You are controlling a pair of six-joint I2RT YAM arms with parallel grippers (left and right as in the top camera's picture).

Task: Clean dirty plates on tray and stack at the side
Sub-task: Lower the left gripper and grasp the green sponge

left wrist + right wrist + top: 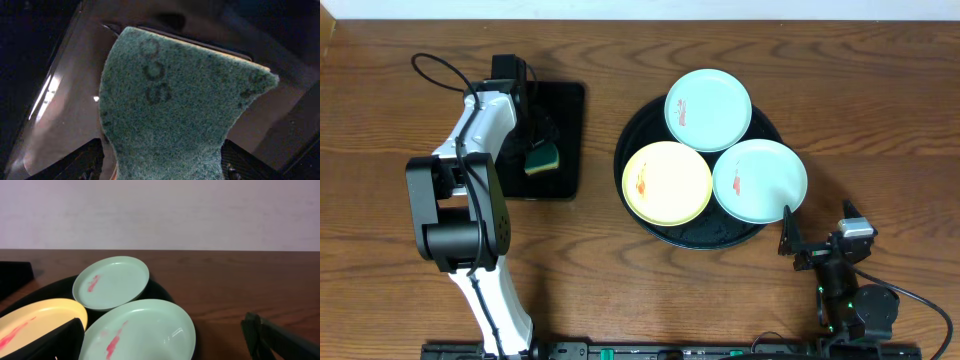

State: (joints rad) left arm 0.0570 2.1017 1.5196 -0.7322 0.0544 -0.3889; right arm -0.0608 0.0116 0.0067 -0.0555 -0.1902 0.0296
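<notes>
The round black tray holds three plates: a mint-blue one at the back, a yellow one at the front left and a mint-blue one at the front right. Each bears an orange-red smear. My left gripper is over the small rectangular tray, closing on a green-and-yellow sponge; the sponge's green face fills the left wrist view between the fingers. My right gripper is open and empty just off the round tray's front right rim, facing the near mint plate.
A small rectangular black tray lies left of the round tray, under the left gripper. Bare wood tabletop lies right of the round tray. The right wrist view shows the yellow plate, the far mint plate and a pale wall behind.
</notes>
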